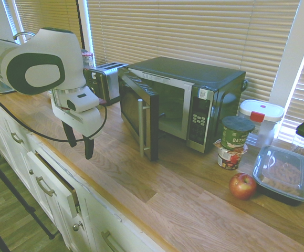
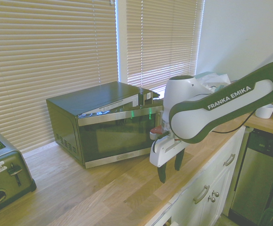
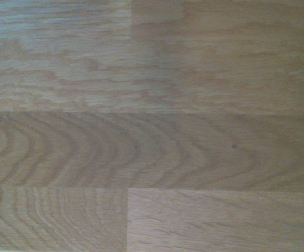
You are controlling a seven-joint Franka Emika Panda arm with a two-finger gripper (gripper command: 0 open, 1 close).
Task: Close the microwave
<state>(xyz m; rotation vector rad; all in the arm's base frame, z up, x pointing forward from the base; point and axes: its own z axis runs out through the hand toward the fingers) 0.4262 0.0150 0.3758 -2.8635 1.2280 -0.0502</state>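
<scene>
**Microwave door ajar, tool waiting off to the side**

Along the wooden bench (image 1: 183,194), under the window blinds, we find the microwave (image 1: 194,92) set well back, its door (image 1: 138,110) swung out toward the bench edge on its hinge and standing at a narrow angle to the oven front. We see the silver bar handle (image 1: 140,126) on the door's outer face, near its free edge. Beside the microwave, on its far side, sits a steel toaster (image 1: 105,79); on the other side are a clear lidded tub (image 1: 262,121), a green-lidded can (image 1: 236,132) stacked on a small cup, a black tray with a clear lid (image 1: 285,173) and a red apple (image 1: 242,185).

Our tool (image 1: 80,142) hangs above the bench near its front edge, fingers pointing down and parted with nothing between them — clear of the door, on its outer side. The wrist view shows only bare wood grain.

We judge the closing push has yet to start. Risks from here: a push too near the hinge would need more force and could shove the whole microwave backward; a fingertip catching behind the handle could snag; a contact placed too low might scrape the bench — and a weak push may leave the latch unengaged.
</scene>
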